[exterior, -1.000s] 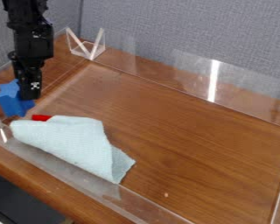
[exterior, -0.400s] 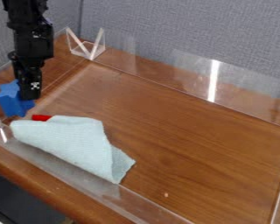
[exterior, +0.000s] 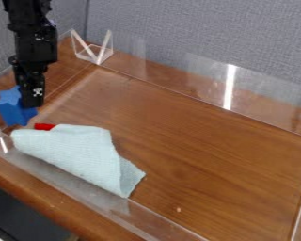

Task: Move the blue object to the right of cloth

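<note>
A black robot gripper (exterior: 31, 97) points straight down at the far left of a brown wood-grain tabletop (exterior: 203, 122), its fingertips low over a small, bright blue, chunky star-shaped block (exterior: 12, 104) that sits close to the table's left edge. The tips overlap the block's right side in the camera view, but whether the fingers stand apart, together or clamped on the block cannot be told from this angle. Just beside the block, toward the front, lies a tiny red piece (exterior: 44, 125), and touching or nearly touching that piece is the upper edge of a pale aqua, rumpled fabric cloth (exterior: 80, 153) folded into a rough triangle. The cloth runs along the near left edge of the table, its lower corner reaching almost to the clear plastic wall (exterior: 153, 222) that borders the front. Similar clear plastic panels (exterior: 247, 83) stand along the back edge, and a small clear angled stand (exterior: 90, 47) sits at the back left corner. To the right of the cloth the wood surface is bare and wide, stretching to the right-hand rim.
</note>
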### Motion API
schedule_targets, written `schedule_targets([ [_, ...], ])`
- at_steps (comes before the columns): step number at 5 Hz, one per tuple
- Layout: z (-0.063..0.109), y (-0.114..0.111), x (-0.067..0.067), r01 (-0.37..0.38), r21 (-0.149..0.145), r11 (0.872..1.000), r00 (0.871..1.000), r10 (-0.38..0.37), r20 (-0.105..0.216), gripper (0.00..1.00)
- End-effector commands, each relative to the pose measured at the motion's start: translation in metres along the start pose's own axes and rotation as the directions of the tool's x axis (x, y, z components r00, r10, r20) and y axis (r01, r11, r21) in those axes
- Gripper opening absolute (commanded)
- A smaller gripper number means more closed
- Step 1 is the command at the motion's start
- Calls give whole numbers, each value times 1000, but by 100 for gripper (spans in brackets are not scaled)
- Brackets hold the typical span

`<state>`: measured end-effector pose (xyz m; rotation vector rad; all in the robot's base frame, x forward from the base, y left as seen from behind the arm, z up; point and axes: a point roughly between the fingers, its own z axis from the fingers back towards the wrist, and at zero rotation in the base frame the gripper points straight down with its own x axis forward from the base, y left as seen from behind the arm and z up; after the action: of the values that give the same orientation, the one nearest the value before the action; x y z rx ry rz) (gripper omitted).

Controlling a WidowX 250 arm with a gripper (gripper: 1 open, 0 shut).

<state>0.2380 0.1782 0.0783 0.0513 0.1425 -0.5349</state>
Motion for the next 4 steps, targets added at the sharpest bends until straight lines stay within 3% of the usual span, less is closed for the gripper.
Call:
schedule_targets([
  [1,24,10,0,-15,83,996,999,11,43,0],
  [4,26,9,5,4,92,996,999,-9,51,0],
])
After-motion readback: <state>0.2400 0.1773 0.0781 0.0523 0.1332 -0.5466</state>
